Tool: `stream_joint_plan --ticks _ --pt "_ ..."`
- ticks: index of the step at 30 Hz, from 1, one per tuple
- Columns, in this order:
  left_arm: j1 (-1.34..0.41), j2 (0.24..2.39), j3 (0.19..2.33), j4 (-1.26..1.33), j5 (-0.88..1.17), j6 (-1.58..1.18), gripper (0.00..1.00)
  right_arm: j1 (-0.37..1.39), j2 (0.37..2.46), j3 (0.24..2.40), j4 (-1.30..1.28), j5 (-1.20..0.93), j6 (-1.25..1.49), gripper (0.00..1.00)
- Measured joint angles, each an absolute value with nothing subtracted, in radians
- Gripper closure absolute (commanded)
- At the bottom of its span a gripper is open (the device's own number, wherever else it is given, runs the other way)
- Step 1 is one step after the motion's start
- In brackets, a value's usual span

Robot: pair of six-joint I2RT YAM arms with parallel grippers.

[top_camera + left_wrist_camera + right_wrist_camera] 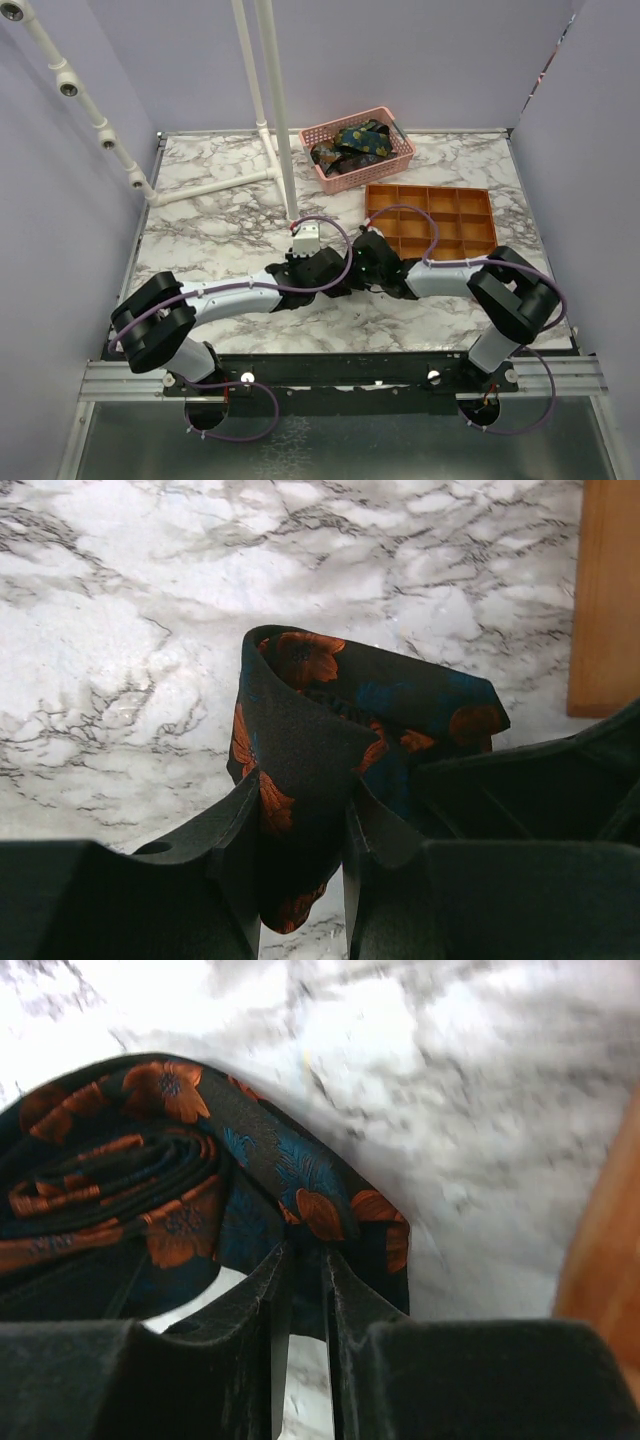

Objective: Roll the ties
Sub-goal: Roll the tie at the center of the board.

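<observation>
A dark tie with orange and blue flowers (330,715) is rolled up between my two grippers over the middle of the marble table (210,225). My left gripper (300,825) is shut on the thick roll, its fingers (235,830) pressing both sides. The coiled layers of the tie (120,1175) show in the right wrist view, where my right gripper (300,1260) is shut on its outer end. From above, both grippers (345,270) meet and hide the tie. More ties (352,143) lie in a pink basket (392,168) at the back.
An orange divided tray (432,222) sits just behind the right arm; its edge (608,590) shows close to the left gripper. A white pipe stand (275,110) rises from the back left of the table, its foot (205,188) running across the marble.
</observation>
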State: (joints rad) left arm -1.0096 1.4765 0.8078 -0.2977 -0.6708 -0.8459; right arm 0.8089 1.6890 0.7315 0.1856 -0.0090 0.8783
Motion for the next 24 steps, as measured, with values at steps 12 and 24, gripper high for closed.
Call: stream_joint_plan --ticks 12,24 --pt "-1.047 1.443 0.762 -0.204 -0.544 -0.774 1.0 0.879 1.534 0.527 0.221 -0.051 1.053 0.77" --pt "-1.148 1.541 0.845 -0.267 -0.698 -0.741 1.0 0.9 1.515 0.483 0.253 -0.052 1.148 0.77"
